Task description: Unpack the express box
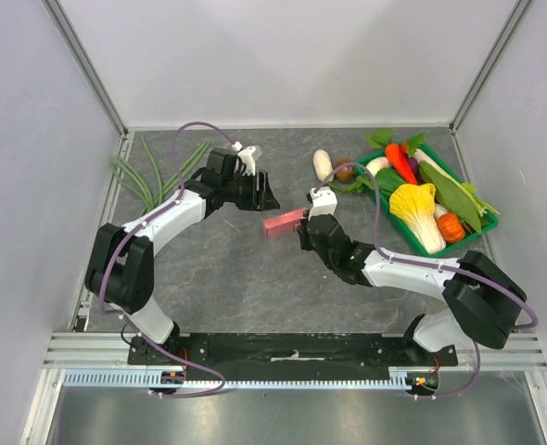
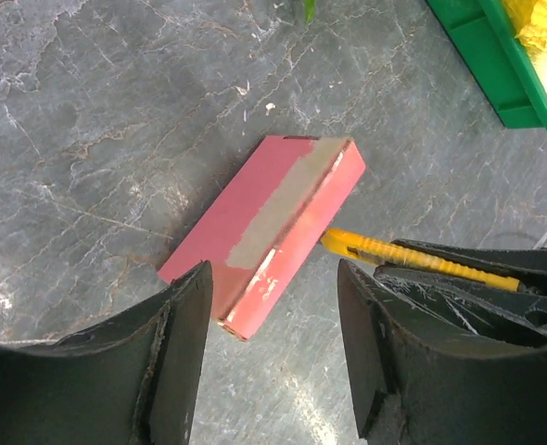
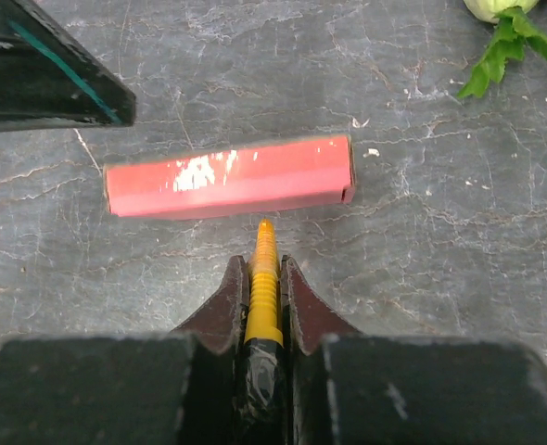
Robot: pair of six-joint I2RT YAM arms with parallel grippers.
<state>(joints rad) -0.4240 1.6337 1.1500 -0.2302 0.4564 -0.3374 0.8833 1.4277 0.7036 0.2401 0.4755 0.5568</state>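
The express box (image 1: pixel 285 222), a flat pink-red carton with a strip of grey tape along its top (image 2: pixel 264 232), lies on the grey table between the two arms. My left gripper (image 2: pixel 273 278) is open. The box's near corner shows in the gap, and neither finger touches it. In the top view the left gripper (image 1: pixel 266 197) hovers just behind the box. My right gripper (image 3: pixel 266 269) is shut on a yellow utility knife (image 3: pixel 264 264). The knife's tip points at the box's long side (image 3: pixel 227 176) and stops just short of it. The knife (image 2: pixel 375 248) also shows in the left wrist view.
A green tray (image 1: pixel 485 225) full of toy vegetables stands at the right back. A white radish (image 1: pixel 322 164) and leafy greens (image 3: pixel 505 46) lie beside it. Long green beans (image 1: pixel 148 171) are spread at the back left. The left arm's finger (image 3: pixel 42 74) juts into the right wrist view.
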